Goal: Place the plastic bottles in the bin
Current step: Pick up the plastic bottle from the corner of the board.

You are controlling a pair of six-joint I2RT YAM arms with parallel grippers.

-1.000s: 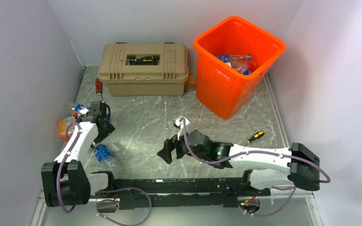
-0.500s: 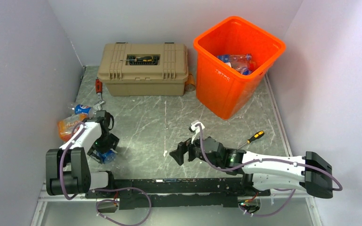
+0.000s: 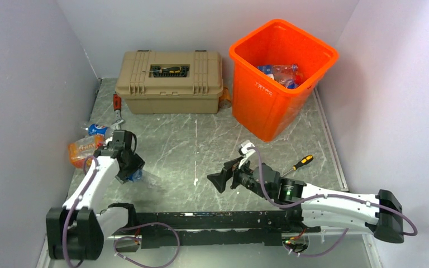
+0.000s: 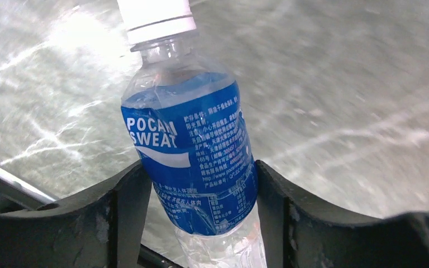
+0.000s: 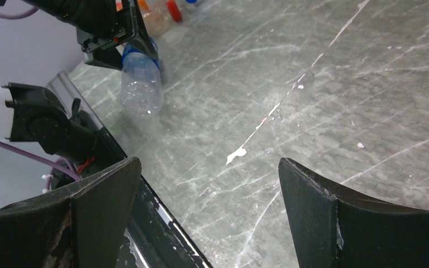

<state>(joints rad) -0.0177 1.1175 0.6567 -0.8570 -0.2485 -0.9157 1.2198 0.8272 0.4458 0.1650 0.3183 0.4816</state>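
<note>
One blue-label bottle (image 4: 184,139) clamped in left end effector (image 4: 198,190), base cut off; right end effector (image 5: 206,167) spread wide.

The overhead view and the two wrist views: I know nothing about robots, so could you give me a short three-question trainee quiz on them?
1. True or false: the left gripper is shut on the clear plastic bottle with the blue label.
2. The right gripper holds: A) a bottle, B) a lid, C) nothing.
3. Fill in: the tall orange plastic bin already contains some ____.

Key: 1 true; 2 C; 3 bottles.
</note>
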